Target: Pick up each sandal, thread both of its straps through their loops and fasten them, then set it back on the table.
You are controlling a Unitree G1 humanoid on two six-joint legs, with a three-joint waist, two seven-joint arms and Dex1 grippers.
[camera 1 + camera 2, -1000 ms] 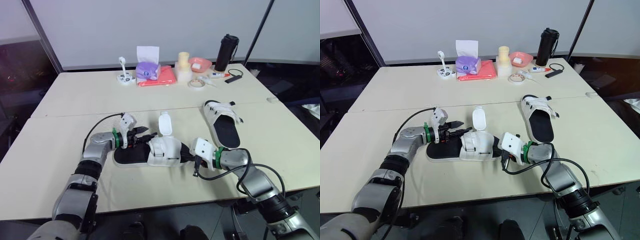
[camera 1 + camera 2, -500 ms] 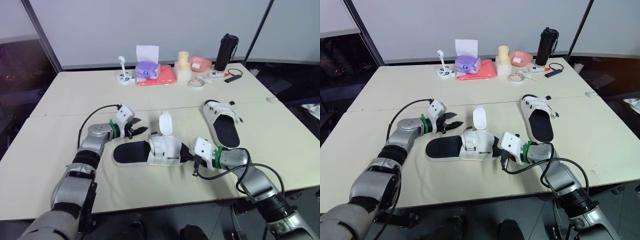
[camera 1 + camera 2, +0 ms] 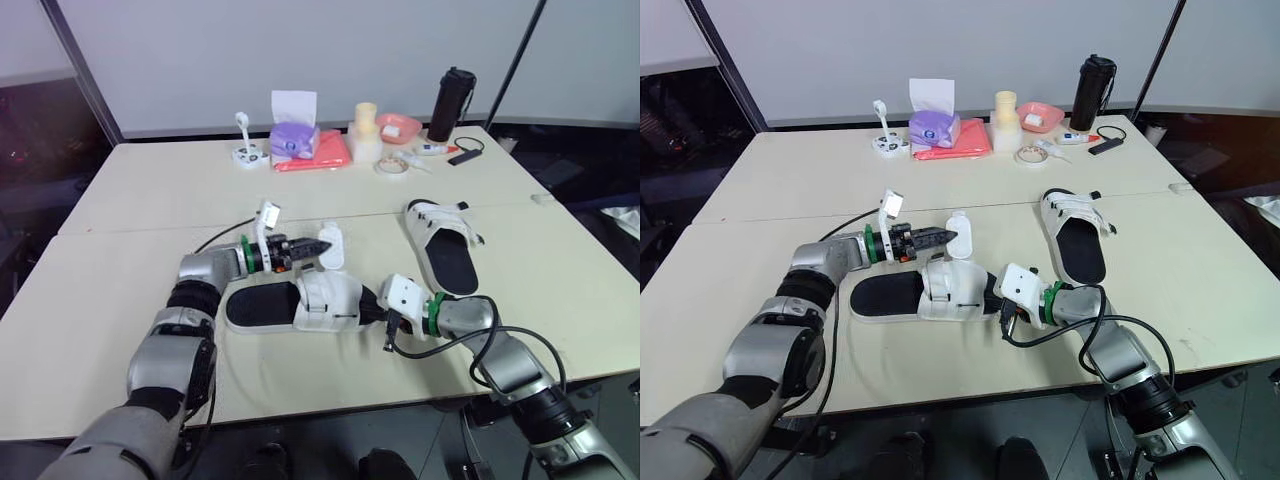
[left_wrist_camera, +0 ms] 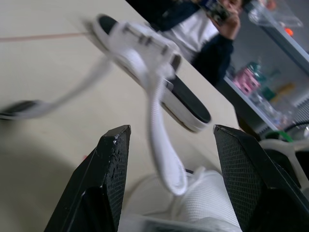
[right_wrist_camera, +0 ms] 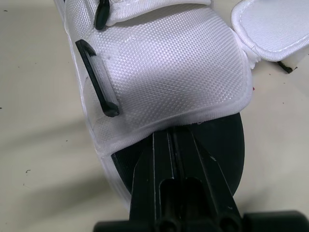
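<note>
A white sandal with a black sole [image 3: 300, 303] lies on the near table, one loose strap [image 3: 330, 245] standing up behind it. My left gripper [image 3: 310, 246] is open and points at that strap. In the left wrist view the strap [image 4: 164, 145] hangs between the two black fingers [image 4: 113, 164]. My right gripper [image 3: 377, 306] is shut on the sandal's sole; in the right wrist view it [image 5: 174, 137] clamps the black edge [image 5: 227, 145] under the white upper. A second sandal [image 3: 445, 245] lies to the right with its straps across it.
Along the table's far edge stand a purple tissue box [image 3: 295, 140], a red folder [image 3: 325, 155], a pink bowl [image 3: 400, 127], a black bottle [image 3: 452, 104] and a tape roll [image 3: 392, 168]. A person [image 4: 207, 34] holding a phone is beyond the table.
My left gripper left the sandal's heel, drew back to the left, then swung right to the upright strap. The right gripper has kept its hold on the sole.
</note>
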